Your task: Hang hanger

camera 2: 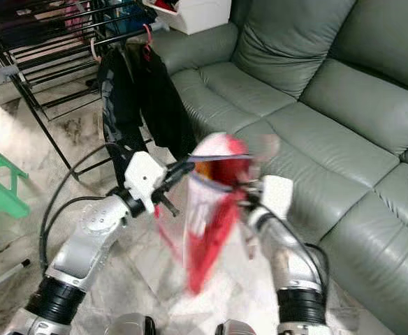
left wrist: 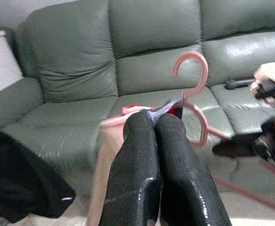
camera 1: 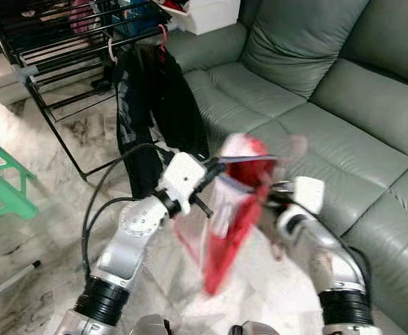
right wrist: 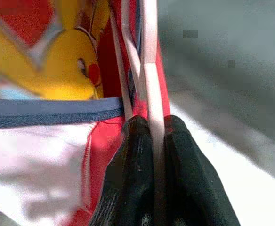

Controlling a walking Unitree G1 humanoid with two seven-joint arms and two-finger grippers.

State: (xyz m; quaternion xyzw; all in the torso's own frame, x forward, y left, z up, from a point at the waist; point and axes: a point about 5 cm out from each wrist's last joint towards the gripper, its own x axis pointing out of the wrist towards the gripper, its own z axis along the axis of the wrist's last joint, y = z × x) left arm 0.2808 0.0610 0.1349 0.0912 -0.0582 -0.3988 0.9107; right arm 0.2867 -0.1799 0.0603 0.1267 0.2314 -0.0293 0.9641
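- I see both arms raised in front of the grey-green sofa (camera 1: 316, 132), a pink hanger (left wrist: 194, 89) with a red garment (camera 1: 235, 216) held between them.
- Left gripper (left wrist: 155, 123): fingers pressed together, clamped on the garment's blue-trimmed edge across the opening from the hanger. The hook stands up beyond the fingertips.
- Right gripper (right wrist: 151, 125): fingers closed on a thin pink bar of the hanger; the red fabric sits right against them, with a yellow cartoon print beside it.
- Garment hangs down between the two arms, above the marble floor (camera 1: 43, 230); it is motion-blurred in the head views.
- Black drying rack (camera 1: 57, 42) is up-left of the arms, well apart from the held hanger. A dark garment (camera 1: 155, 112) hangs off its near rail on another hanger.
- Green stool (camera 1: 1, 185) at the left edge; white box (camera 1: 207, 14) on the sofa arm by the rack.
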